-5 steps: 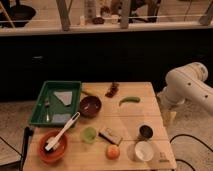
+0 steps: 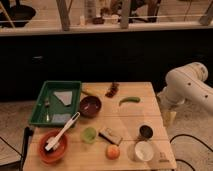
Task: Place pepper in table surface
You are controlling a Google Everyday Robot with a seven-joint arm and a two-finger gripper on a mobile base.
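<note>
A green pepper (image 2: 129, 101) lies on the wooden table (image 2: 125, 120), right of centre towards the back. A dark red dried chilli (image 2: 112, 90) lies just behind it to the left. My white arm (image 2: 190, 87) stands off the table's right side. My gripper (image 2: 169, 118) hangs low beside the table's right edge, to the right of the pepper and apart from it. Nothing shows in the gripper.
A green tray (image 2: 36, 111) sits at the back left, a dark red bowl (image 2: 90, 106) beside it. An orange bowl with a white utensil (image 2: 52, 145), a green cup (image 2: 89, 135), a packet (image 2: 110, 135), an orange fruit (image 2: 113, 152), a dark cup (image 2: 145, 132) and a white cup (image 2: 143, 151) stand along the front.
</note>
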